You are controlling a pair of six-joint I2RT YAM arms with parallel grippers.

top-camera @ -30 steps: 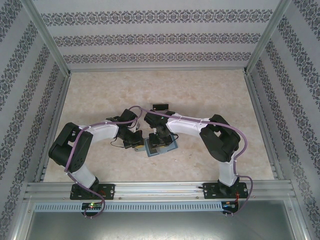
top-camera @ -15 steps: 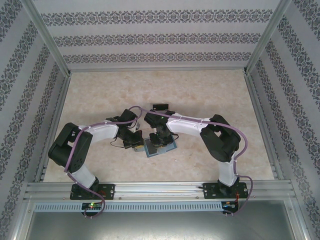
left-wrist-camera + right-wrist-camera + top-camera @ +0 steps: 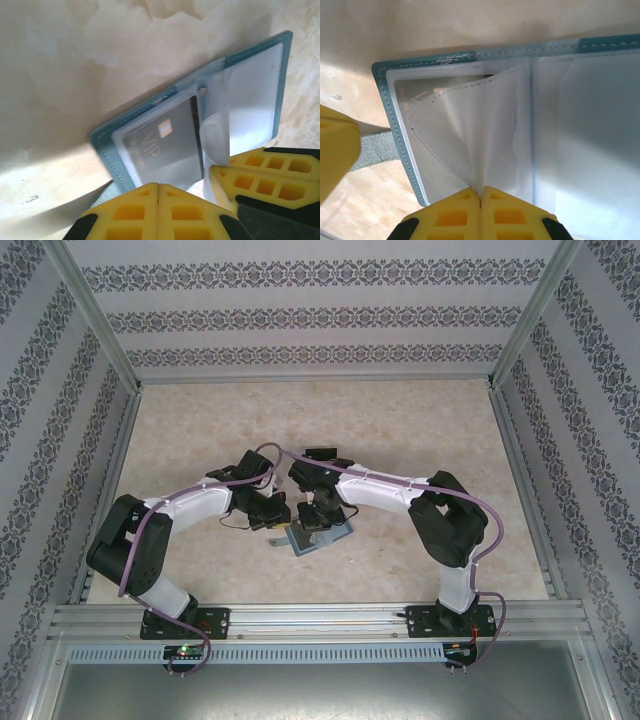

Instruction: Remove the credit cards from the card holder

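The card holder [image 3: 318,542] is laid open on the marbled table [image 3: 420,430], near the front edge and roughly midway between the 2 arm bases. Its teal rim and pale inner pockets are seen from both wrist cameras. 1 pale grey card [image 3: 162,145], marked VIP, is lodged inside a clear pocket on the half nearer the left gripper [image 3: 158,187] (a dark strip is seen along 1 of its edges). That gripper is closed, its yellow pads pressed together at the holder's near edge; whether the edge is caught between them cannot be told. The right gripper [image 3: 480,192] is closed as well, and a thin clear pocket flap [image 3: 470,130] is pinched between its pads, raised from the holder's middle fold and drawn up toward the fingers. The 2 grippers are set just beside each other over the holder.
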